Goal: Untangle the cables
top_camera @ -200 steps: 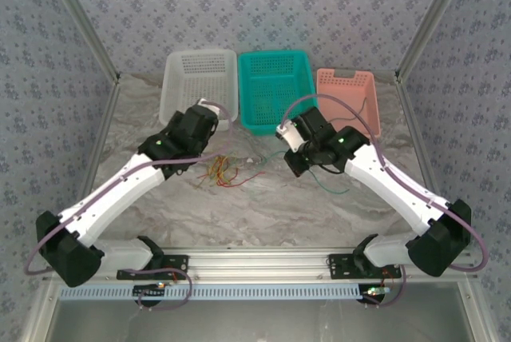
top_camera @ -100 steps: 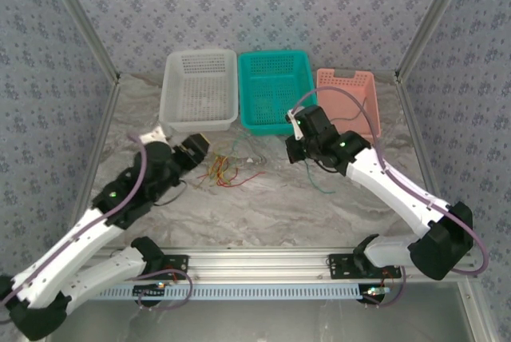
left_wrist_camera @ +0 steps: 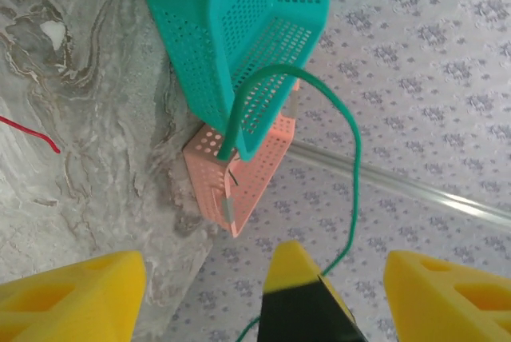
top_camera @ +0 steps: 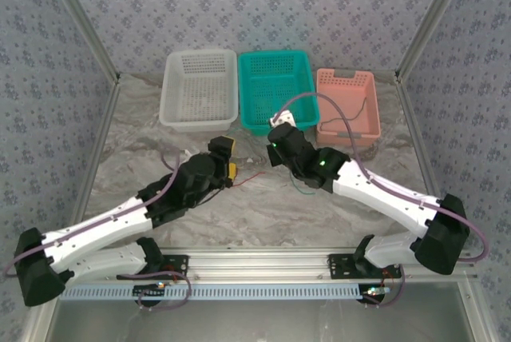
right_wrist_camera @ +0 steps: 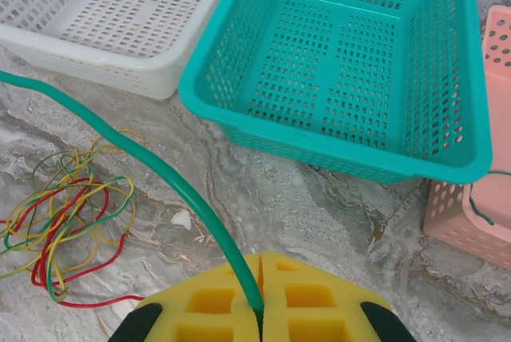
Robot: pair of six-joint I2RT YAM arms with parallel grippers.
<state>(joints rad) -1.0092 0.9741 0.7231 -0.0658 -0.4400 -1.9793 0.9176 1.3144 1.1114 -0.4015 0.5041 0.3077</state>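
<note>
Cables (right_wrist_camera: 64, 214): a loose tangle of thin yellow, green and red strands on the marbled table (right_wrist_camera: 335, 206). It lies in front of the white basket (right_wrist_camera: 120, 14) and left of the teal basket (right_wrist_camera: 359, 62).

One green cable (right_wrist_camera: 152, 162) is lifted clear and slants over the tangle's right side. The right gripper (right_wrist_camera: 261, 266) has its yellow pads clenched on it, with the strand pinched in the seam between them.

The left gripper (left_wrist_camera: 263, 258) stands with its jaws spread wide and nothing between them gripped. From its wrist view the green cable arcs through the air ahead, in front of the teal basket. A free red end (left_wrist_camera: 36, 136) lies alone on the table.

A thin dark strand seems to lie in the pink basket (top_camera: 345, 86); it is too fine to be sure.

Handling, as I judge it:
- The strands are very light and limp, with a little spring that keeps the loops open.
- The insulation looks smooth, so a light pinch may slip.
- Loops will snag on each other, and a hard pull would likely drag the whole bundle along.
- The best hold is near a free end or on a strand already standing clear, not in the dense middle.
- The second gripper could pin the rest down.
</note>
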